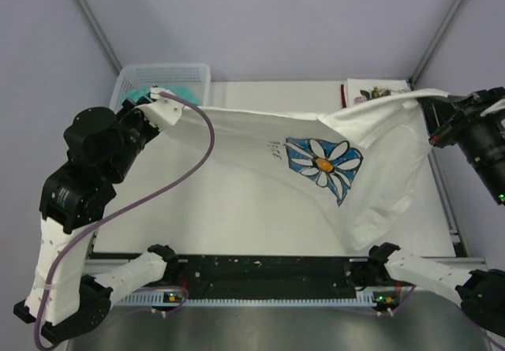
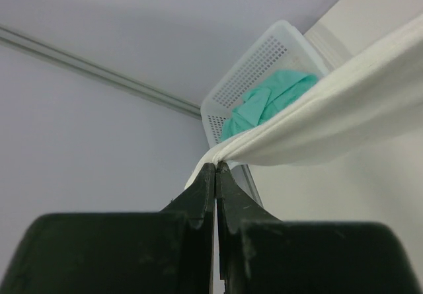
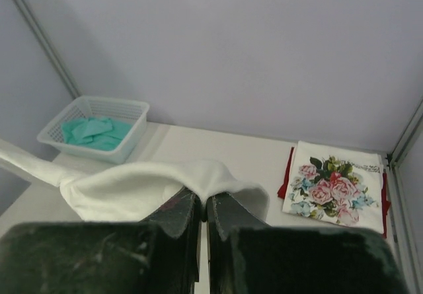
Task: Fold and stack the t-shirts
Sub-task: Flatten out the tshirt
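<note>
- Pale plastic mesh basket (image 1: 166,69) sits at the worktop's (image 1: 237,217) far left corner, crumpled teal cloth (image 2: 271,99) inside.
- Left gripper (image 2: 216,170), just beside the basket, is clamped tight on one edge of the large white cotton t-shirt with a blue daisy print (image 1: 316,142).
- That shirt hangs stretched between both arms across the far half of the worktop, its lower part drooping toward the right.
- Right gripper (image 3: 203,198) pinches the opposite edge, jaws closed on cloth.
- Folded rose-print t-shirt (image 3: 334,185) lies on the dark red t-shirt (image 3: 286,172) at the far right corner.
- Risks: either thin pinch may slip under tension, dropping the shirt crumpled. Uneven lowering could crease the print or drag cloth over the stack.
</note>
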Tool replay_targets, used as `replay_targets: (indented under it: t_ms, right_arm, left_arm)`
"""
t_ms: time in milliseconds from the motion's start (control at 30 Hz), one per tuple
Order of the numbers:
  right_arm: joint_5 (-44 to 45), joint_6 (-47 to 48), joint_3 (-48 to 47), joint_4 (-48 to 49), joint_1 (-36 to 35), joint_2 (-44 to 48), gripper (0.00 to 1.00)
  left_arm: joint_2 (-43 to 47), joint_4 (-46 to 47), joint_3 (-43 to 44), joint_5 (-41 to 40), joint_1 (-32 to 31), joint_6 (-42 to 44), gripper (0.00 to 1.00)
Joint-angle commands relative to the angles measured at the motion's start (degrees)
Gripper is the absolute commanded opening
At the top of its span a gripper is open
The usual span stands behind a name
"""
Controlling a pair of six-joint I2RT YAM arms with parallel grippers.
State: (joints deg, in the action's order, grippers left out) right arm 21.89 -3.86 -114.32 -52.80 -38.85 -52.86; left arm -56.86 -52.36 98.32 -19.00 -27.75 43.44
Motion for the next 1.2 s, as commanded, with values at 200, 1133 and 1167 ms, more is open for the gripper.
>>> replay_targets:
  t_ms: [200,1133,1167]
  right_arm:
    - [-7.61,1.58,-2.65,4.1,7.27,-17.87,0.0]
    - [-43.95,-10.21,16.52,-2.84,43.6,-6.15,0.0]
    - [-43.6,-10.55,21.81,-3.88,43.42,-1.15,0.0]
  left_arm:
    - [-9.12,20.43,-7.89,-4.47,7.26,3.58,0.0]
    - [-11.81,27.77,-12.77,10.29,15.27,10.08,0.0]
    - [-9.95,25.31,-16.46,11.96,15.27,10.61,0.0]
